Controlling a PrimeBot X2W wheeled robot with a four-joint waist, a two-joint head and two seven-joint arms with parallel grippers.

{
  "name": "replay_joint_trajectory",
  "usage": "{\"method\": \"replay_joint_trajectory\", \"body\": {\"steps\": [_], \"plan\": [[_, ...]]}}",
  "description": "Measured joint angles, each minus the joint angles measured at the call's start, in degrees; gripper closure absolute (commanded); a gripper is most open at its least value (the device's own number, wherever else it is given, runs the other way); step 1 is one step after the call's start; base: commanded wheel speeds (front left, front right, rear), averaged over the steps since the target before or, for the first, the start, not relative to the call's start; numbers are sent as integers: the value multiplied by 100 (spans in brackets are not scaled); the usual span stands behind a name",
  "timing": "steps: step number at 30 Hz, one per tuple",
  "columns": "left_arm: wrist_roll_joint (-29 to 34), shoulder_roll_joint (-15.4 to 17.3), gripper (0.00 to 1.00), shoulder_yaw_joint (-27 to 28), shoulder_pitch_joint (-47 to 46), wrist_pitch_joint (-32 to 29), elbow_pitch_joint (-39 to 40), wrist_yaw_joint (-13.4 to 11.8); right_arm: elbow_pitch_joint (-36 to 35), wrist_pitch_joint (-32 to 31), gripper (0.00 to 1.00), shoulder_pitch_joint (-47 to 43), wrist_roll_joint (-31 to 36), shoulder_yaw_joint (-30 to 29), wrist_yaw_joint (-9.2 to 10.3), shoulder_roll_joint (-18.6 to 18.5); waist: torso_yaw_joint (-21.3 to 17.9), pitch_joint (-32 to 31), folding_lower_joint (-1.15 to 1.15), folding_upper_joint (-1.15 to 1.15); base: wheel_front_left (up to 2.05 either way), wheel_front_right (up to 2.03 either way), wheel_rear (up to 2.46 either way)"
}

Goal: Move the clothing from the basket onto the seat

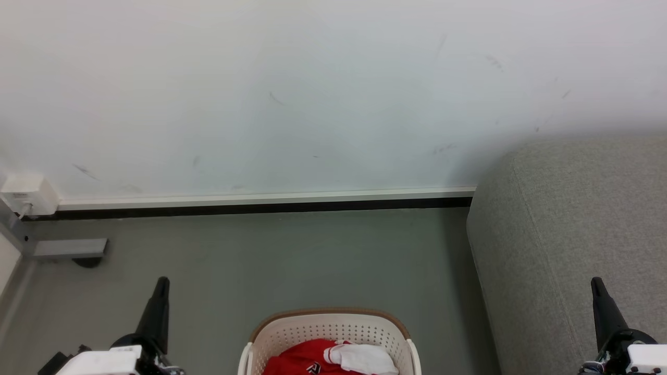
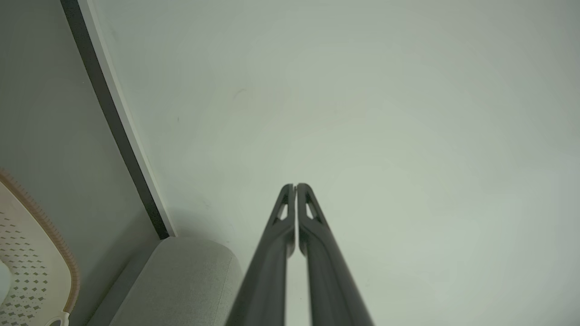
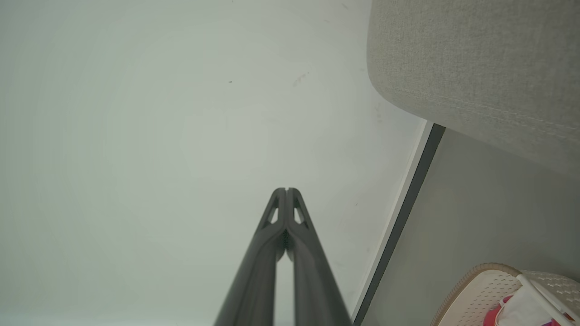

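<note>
The clothing (image 1: 307, 358), a bright red jersey with a white panel, lies bunched inside the basket (image 1: 292, 333) at the bottom centre of the head view. That cream basket has small holes and a brown rim. The seat (image 1: 573, 234), a light grey fabric sofa, fills the right side. My left gripper (image 1: 162, 284) stands shut at the lower left, well left of the basket. My right gripper (image 1: 595, 284) stands shut at the lower right, in front of the seat. In the wrist views, the left gripper (image 2: 295, 185) and right gripper (image 3: 286, 189) point at the wall, tips together, holding nothing.
A pale wall with a white and black skirting (image 1: 260, 200) runs across the back. Grey floor (image 1: 286, 260) lies between wall and basket. A white socket box (image 1: 26, 195) and a grey bracket (image 1: 70, 249) sit at the far left.
</note>
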State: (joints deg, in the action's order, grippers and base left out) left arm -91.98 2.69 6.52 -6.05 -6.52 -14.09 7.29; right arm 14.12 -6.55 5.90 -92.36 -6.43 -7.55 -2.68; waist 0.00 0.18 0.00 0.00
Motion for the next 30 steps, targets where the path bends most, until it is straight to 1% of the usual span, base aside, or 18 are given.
{"method": "replay_joint_trajectory", "body": {"steps": [30], "plan": [[0,0,100,0,0,0,0,1,0,0,100,0,0,0,0,0,0,0,0,0,0,0,0]]}}
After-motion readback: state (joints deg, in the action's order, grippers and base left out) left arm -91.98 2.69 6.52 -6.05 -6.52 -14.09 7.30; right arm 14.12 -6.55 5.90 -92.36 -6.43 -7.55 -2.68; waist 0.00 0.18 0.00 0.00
